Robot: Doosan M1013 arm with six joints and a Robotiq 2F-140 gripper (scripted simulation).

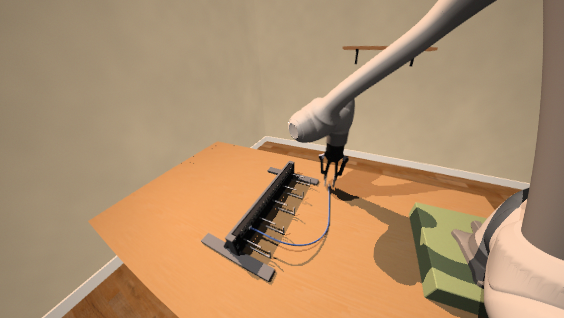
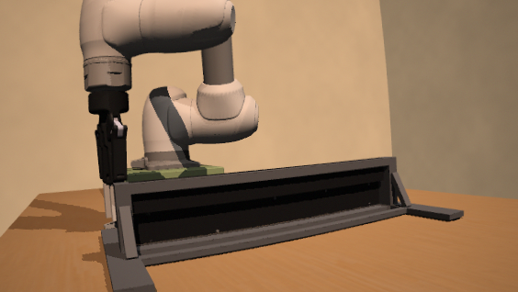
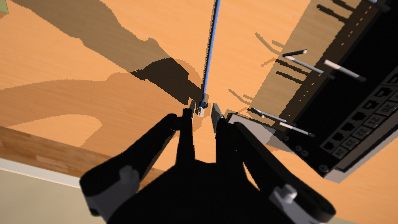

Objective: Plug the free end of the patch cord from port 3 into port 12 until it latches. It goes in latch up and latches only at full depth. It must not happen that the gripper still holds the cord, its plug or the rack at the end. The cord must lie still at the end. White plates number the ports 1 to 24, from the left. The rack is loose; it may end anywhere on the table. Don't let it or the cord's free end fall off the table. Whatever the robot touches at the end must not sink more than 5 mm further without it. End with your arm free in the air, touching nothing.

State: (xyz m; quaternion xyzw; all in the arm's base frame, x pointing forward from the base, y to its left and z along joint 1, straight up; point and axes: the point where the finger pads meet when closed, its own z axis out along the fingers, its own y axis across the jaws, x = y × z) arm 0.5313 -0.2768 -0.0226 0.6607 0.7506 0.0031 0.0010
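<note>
The loose dark rack (image 1: pixel 261 201) (image 2: pixel 257 175) (image 3: pixel 350 95) stands upright on the table (image 1: pixel 165 200). The blue patch cord (image 1: pixel 329 215) (image 3: pixel 211 50) runs from near the rack's near end in the top view, in an arc to the gripper. Its free plug (image 3: pixel 201 112), small and pale, lies between the fingertips, beyond the rack's far end. My gripper (image 1: pixel 330 184) (image 3: pixel 203 108) is partly open, pointing down, with gaps seen beside the plug in the wrist view. The port numbers cannot be read, and the plug's latch side cannot be told.
Several metal prongs (image 1: pixel 295 194) (image 3: pixel 307 66) stick out from the rack's port side. The rack's foot bars (image 1: pixel 240 257) (image 2: pixel 436 212) rest on the table. A green base block (image 1: pixel 452 250) carries the arm. The table's edge lies beyond the gripper.
</note>
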